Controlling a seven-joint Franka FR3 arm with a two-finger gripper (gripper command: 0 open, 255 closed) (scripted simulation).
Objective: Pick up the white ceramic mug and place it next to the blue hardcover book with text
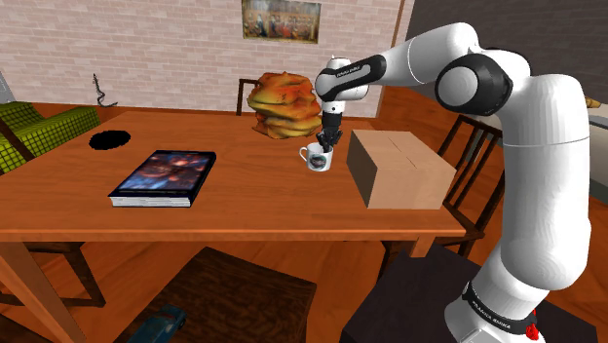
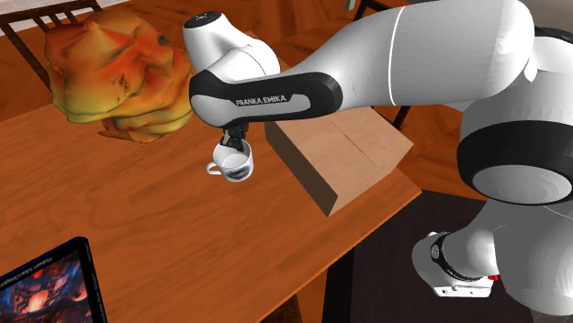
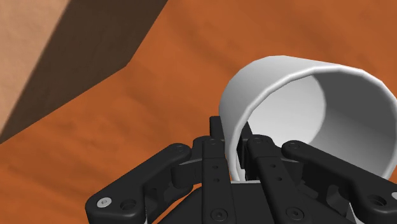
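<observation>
**Fingers pinch the mug's wall**

The white mug (image 1: 317, 157) is on the table (image 1: 253, 209), or just above it; I cannot tell which. It sits between the brown box (image 1: 399, 169) and the lumpy orange thing (image 1: 285, 104). It is near both but touches neither. Its handle points toward the shoulder view's left, and it has a dark picture on its side.

The black fingers (image 3: 218, 141) point down at the mug from above. They are narrow. In the wrist view, 1 finger is inside the mug and 1 is outside, with the mug's thin wall squeezed between them. So the fingers hold the mug by its rim.

The book (image 1: 164, 176) lies flat on the table, well apart from the mug, toward the shoulder view's left. It has a dark blue edge and a picture on its cover.

I think the mug is light and stiff, and it will not bend. But its side looks smooth, and the fingers pinch only 1 spot on the wall, so it may slip or swing. A mug like this can also crack if it bumps down hard. The wall by the rim is a fair place to hold it, because the 2 fingers fit over it well. The move to the book should be slow. The mug should be set down gently, upright, just beside the book.
</observation>
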